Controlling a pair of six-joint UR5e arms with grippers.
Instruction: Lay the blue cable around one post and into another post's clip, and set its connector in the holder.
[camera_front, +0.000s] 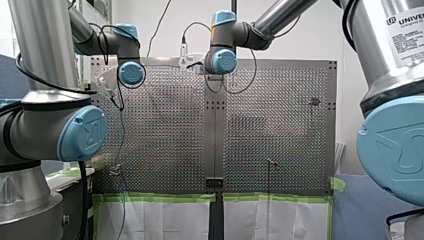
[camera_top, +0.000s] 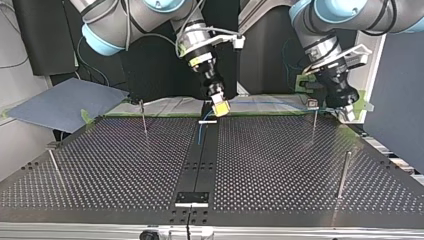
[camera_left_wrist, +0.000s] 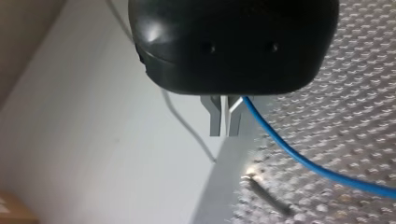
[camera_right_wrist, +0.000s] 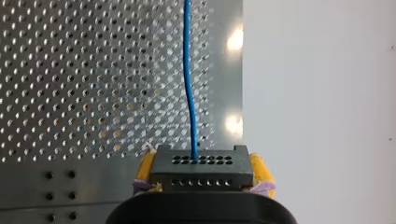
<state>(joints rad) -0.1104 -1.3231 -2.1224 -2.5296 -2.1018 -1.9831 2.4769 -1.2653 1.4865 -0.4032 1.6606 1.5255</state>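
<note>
My left gripper (camera_left_wrist: 224, 125) is pinching the thin blue cable (camera_left_wrist: 299, 158), its far run cut off; my right gripper (camera_right_wrist: 203, 176), yellow pads (camera_right_wrist: 262, 171) half hidden, is clamping the black perforated connector (camera_right_wrist: 201, 162).

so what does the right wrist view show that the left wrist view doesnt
Only the right wrist view: the black connector, with its rows of holes, clamped between the yellow pads of my right hand, and the blue cable leaving its top.
Only the left wrist view: my left hand, shut on the blue cable, with a thin post ahead of it.
Both: the blue cable and the perforated table.
</note>
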